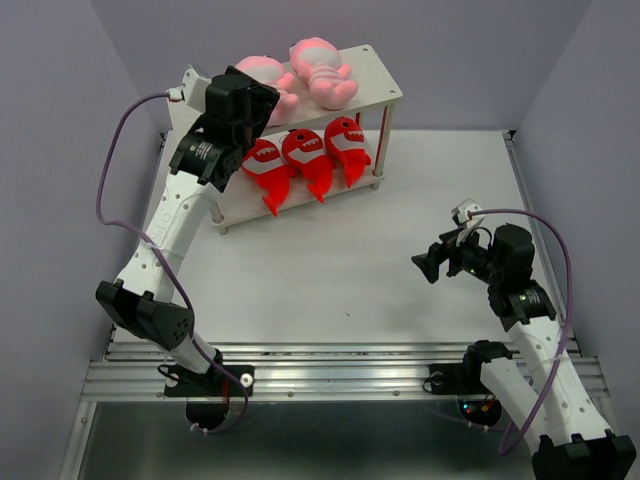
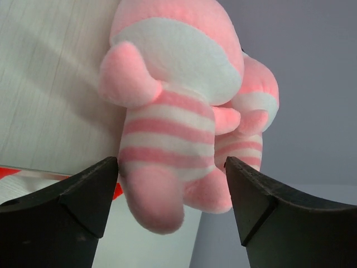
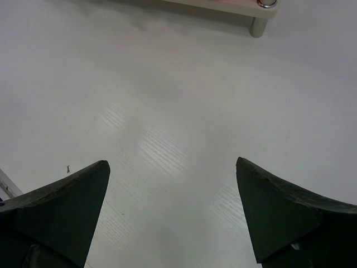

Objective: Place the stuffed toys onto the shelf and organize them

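Observation:
The shelf (image 1: 378, 78) stands at the far side of the table. Its top tier holds two pale pink striped stuffed toys, one on the left (image 1: 268, 74) and one on the right (image 1: 322, 70). Three red sharks (image 1: 308, 155) lie side by side on the lower tier. My left gripper (image 1: 252, 102) hovers at the left pink toy (image 2: 167, 128), open, with the toy's legs between its fingers (image 2: 83, 195). A second pink toy (image 2: 257, 106) lies just behind it on the shelf top (image 2: 44, 84). My right gripper (image 1: 424, 266) is open over bare table, holding nothing.
Grey walls close in the table at the back and both sides. In the right wrist view, one shelf foot (image 3: 257, 25) stands at the top edge, with white tabletop (image 3: 167, 100) beneath the open right gripper (image 3: 172, 162).

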You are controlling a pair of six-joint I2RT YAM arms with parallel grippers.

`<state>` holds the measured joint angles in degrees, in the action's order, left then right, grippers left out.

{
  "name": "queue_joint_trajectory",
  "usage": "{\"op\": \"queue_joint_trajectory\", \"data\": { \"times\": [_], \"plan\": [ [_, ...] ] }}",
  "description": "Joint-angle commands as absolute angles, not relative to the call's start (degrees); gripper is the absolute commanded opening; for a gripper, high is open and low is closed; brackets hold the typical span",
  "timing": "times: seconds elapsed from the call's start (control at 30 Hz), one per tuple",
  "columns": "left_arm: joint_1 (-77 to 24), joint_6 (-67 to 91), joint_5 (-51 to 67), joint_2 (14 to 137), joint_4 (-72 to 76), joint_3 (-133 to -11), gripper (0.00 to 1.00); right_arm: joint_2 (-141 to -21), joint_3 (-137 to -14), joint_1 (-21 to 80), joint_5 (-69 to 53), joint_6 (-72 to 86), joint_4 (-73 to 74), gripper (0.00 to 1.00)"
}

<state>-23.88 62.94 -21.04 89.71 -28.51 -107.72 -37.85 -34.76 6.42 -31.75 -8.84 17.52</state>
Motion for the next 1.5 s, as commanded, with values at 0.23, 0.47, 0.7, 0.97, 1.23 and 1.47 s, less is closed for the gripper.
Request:
{"op": "queue_joint_trajectory", "data": {
  "times": [0.23,0.47,0.7,0.97,1.23,1.47],
  "plan": [
    [-23.12,57.58,-21.97,79.56,-22.24,-102.49,0.99,-36.83,-35.07,5.54,-31.11,-9.93,14.85,1.00],
    [-23.12,46.95,-22.15,68.39,-15.83,-92.48,0.99,-37.27,-35.51,4.39,-28.66,-8.62,15.29,1.00],
    [-23.12,27.82,-16.73,47.84,-3.38,-70.87,0.99,-37.18,-35.60,3.35,-18.92,-3.52,13.45,1.00],
    [-23.12,11.44,-5.02,24.01,3.16,-39.13,0.99,-37.79,-33.84,1.41,-1.34,8.25,7.21,1.00],
    [-23.12,8.18,-2.81,18.46,4.83,-30.59,0.99,-39.29,-34.72,-0.17,5.80,10.55,6.86,1.00],
    [-23.20,8.52,-3.87,18.90,2.64,-30.67,0.99,-39.20,-35.07,-0.70,6.59,11.42,7.03,1.00]
  ]
}}
